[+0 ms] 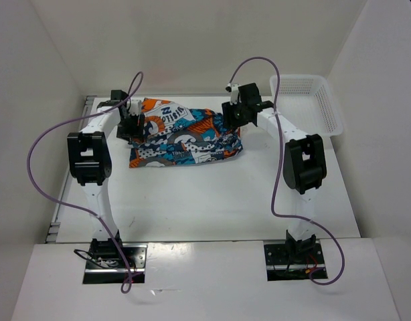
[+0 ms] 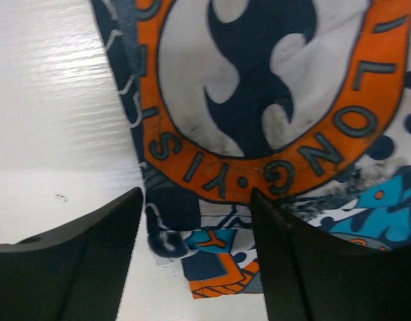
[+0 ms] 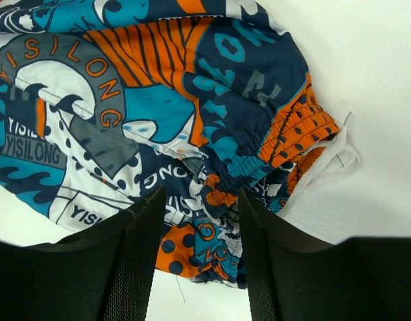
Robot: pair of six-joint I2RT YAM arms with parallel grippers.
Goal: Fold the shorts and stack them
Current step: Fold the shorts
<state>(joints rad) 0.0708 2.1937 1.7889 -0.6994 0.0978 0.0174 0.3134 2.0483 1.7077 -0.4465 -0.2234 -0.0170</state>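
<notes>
Shorts (image 1: 182,137): the print reads "YISILONG", repeated on several patches and once curved around an orange ring. They lie bunched at the far middle of the table (image 1: 212,200). Left gripper (image 2: 195,200): jaws apart over the shorts' left edge. Right gripper (image 3: 200,197): jaws apart over the gathered waistband, nothing clamped

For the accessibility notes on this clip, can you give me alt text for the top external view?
Teal, orange, white and dark grey patchwork-print fabric shorts lie bunched on the white table, the left gripper at their left end and the right gripper at their right end. A white plastic mesh basket sits far right.
</notes>
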